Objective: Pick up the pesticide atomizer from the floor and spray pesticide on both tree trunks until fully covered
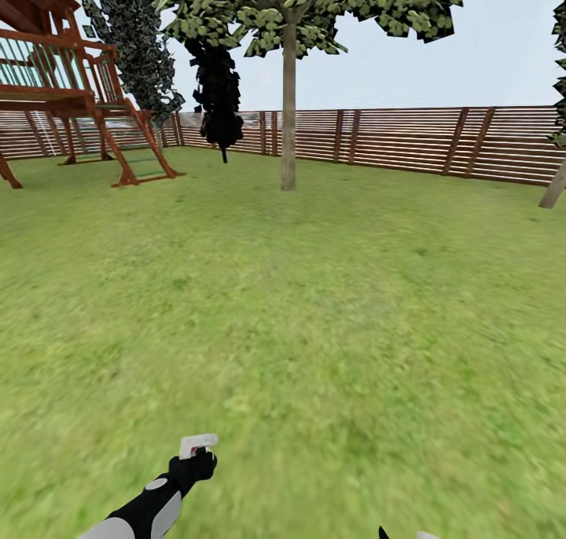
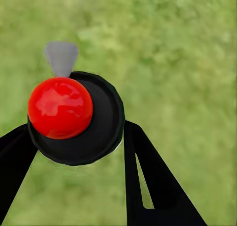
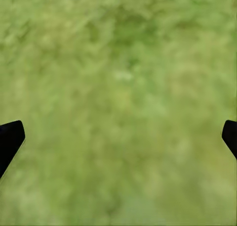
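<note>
Ahead of me the grass [image 1: 314, 311] lies open across the middle and lower frame, with nothing standing on it for my arms to meet. At upper centre a tree trunk [image 1: 288, 107] rises alone, with free lawn on both sides of it. The wooden play frame [image 1: 71, 91] blocks the upper left, and the slatted fence [image 1: 409, 138] closes the far edge. Another trunk [image 1: 553, 185] leans in at the right edge.

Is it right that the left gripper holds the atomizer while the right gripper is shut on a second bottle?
Not quite. The left gripper does hold the atomizer, but the right wrist view shows the right gripper open, with bare grass between its fingertips.
</note>
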Controlling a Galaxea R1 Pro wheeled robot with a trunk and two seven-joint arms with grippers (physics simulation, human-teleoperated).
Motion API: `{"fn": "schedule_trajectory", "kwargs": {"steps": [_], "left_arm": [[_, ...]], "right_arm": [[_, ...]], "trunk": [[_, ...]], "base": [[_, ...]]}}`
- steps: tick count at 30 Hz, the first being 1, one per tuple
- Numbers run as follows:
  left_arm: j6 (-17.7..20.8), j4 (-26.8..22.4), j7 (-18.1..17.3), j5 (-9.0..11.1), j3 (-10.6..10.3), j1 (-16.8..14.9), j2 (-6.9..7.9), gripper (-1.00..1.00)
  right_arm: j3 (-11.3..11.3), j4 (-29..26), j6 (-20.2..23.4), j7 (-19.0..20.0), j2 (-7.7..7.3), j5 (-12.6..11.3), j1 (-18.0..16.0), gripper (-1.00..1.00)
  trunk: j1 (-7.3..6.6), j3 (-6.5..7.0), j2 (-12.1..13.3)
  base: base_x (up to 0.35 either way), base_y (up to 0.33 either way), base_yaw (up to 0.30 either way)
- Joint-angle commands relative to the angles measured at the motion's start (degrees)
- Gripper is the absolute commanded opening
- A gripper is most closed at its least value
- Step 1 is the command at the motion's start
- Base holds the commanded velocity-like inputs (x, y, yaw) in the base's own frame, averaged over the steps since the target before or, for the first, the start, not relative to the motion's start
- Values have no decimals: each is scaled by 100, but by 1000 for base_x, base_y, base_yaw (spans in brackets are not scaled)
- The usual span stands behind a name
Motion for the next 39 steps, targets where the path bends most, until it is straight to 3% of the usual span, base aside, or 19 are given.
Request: {"fn": "schedule_trajectory", "kwargs": {"steps": [1,39], "left_arm": [[0,-1,0,0,0,0,0,-100],[0,-2,-9,0,0,0,0,-100]], "right_arm": [[0,0,0,0,0,0,0,100],[0,0,0,1,0,0,0,100]], "trunk": [[0,0,0],[0,0,0]], "base": [[337,0,0],[337,-13,0]]}}
